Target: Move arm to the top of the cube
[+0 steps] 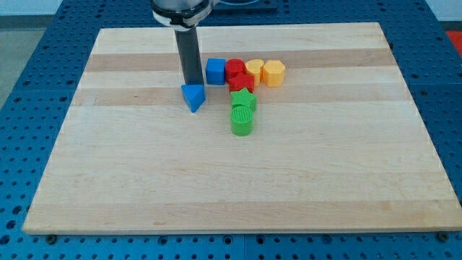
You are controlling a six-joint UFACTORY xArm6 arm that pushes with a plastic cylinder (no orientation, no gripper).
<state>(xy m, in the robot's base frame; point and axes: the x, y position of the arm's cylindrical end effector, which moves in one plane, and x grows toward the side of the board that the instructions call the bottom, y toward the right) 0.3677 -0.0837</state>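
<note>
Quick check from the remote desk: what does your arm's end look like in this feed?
A straight, dark grey rod, plain and unmarked, hanging from a rounder black and silver mount at the view's top. No claw and no cables show. My tip ends just behind the blue triangular block, left of the blue cube.

My rod stands upright near the view's top — my tip [193, 84] down at the board.
</note>
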